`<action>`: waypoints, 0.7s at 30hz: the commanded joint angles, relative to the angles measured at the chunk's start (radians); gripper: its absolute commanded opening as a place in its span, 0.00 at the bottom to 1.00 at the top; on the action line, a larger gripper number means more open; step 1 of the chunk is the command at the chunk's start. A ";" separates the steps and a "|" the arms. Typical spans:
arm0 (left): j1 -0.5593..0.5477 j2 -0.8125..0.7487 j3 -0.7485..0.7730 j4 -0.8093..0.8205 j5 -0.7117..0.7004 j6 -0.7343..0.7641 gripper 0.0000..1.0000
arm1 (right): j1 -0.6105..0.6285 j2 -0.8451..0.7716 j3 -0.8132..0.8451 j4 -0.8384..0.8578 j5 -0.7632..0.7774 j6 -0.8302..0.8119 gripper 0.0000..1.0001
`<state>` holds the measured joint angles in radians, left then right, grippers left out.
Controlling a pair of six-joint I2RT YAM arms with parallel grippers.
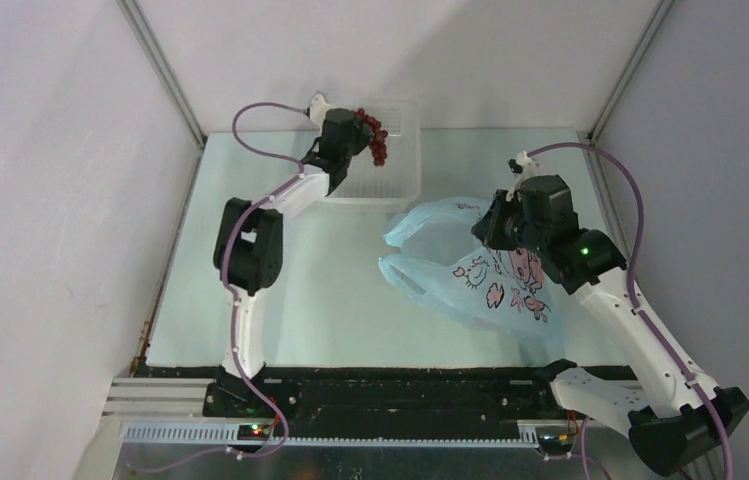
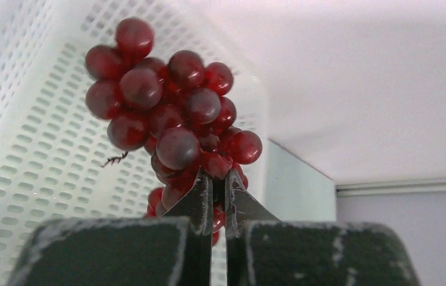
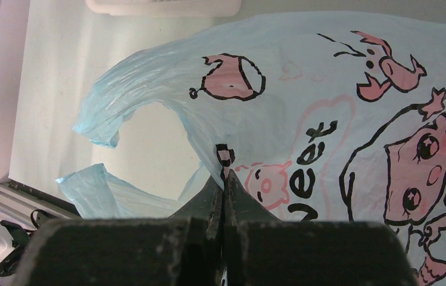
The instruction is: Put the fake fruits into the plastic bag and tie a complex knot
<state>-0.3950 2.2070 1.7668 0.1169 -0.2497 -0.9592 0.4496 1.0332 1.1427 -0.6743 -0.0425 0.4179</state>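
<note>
My left gripper (image 1: 362, 128) is shut on the bunch of dark-red grapes (image 1: 376, 138) and holds it above the white perforated basket (image 1: 400, 175) at the back; in the left wrist view the grapes (image 2: 172, 113) hang from the pinched fingertips (image 2: 219, 185). My right gripper (image 1: 495, 222) is shut on the upper edge of the light-blue plastic bag (image 1: 490, 280), holding its mouth open toward the left. In the right wrist view the bag (image 3: 327, 107) is pinched between the fingers (image 3: 224, 182). No other fruits are in view. No knot shows.
The basket's perforated wall (image 2: 36, 149) fills the left of the left wrist view. The bag's two handles (image 1: 412, 225) lie on the pale green table (image 1: 300, 300). White walls enclose the table on three sides.
</note>
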 commanded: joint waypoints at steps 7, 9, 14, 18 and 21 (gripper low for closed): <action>-0.030 -0.445 -0.277 0.279 0.165 0.268 0.00 | 0.008 -0.014 0.004 0.044 -0.005 0.001 0.00; -0.033 -0.519 -0.326 0.290 0.269 0.318 0.00 | 0.009 -0.013 0.003 0.051 -0.007 0.001 0.00; -0.055 -0.751 -0.480 0.324 0.436 0.412 0.00 | 0.010 -0.008 0.004 0.074 -0.025 0.003 0.00; -0.096 -0.898 -0.557 0.281 0.556 0.468 0.00 | 0.018 0.004 0.004 0.092 -0.034 0.009 0.00; -0.157 -0.987 -0.580 0.199 0.593 0.524 0.00 | 0.026 0.016 0.004 0.106 -0.036 0.013 0.00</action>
<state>-0.4870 1.3376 1.2015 0.3298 0.2131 -0.5507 0.4622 1.0370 1.1427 -0.6312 -0.0624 0.4187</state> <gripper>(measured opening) 0.037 0.009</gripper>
